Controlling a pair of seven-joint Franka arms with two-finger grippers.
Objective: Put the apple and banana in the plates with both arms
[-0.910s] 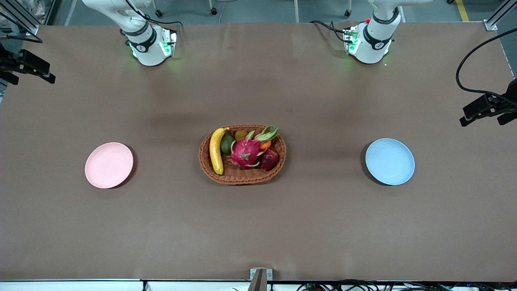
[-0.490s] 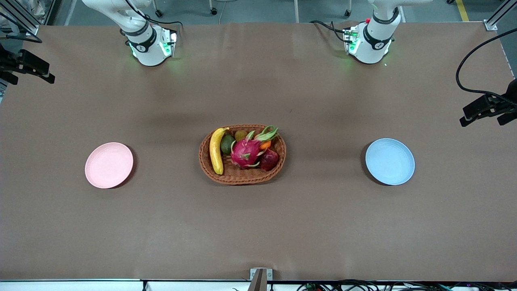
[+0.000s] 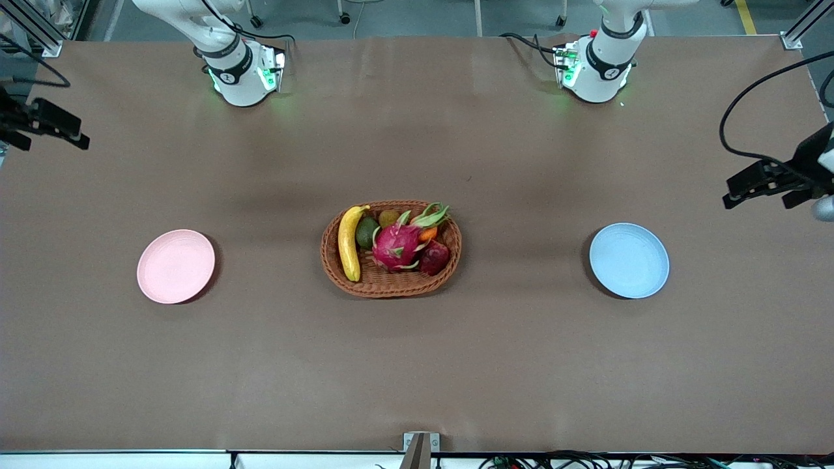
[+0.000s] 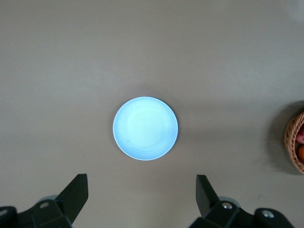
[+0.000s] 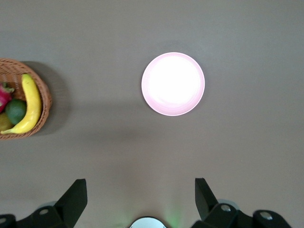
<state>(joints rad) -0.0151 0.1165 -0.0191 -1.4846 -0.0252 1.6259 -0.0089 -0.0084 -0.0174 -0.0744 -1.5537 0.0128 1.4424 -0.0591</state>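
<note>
The banana [image 3: 348, 242] and the dark red apple [image 3: 434, 256] lie in a wicker basket [image 3: 391, 290] at the table's middle. The banana is at the basket's end toward the right arm [image 5: 29, 104]; the apple is at its end toward the left arm. The pink plate [image 3: 175, 266] lies empty toward the right arm's end, the blue plate [image 3: 629, 260] empty toward the left arm's end. My left gripper [image 3: 756, 194] is open and empty, high over the table near the blue plate [image 4: 145, 128]. My right gripper [image 3: 52, 133] is open and empty, high near the pink plate [image 5: 173, 83].
The basket also holds a pink dragon fruit [image 3: 395, 247], a green avocado [image 3: 366, 232] and a small orange fruit [image 3: 428, 234]. The basket's edge shows in the left wrist view [image 4: 295, 142]. The arm bases stand along the table edge farthest from the front camera.
My left gripper has shifted a little toward the table's middle. My right gripper has moved slightly. The fruit, basket and plates have not moved.
</note>
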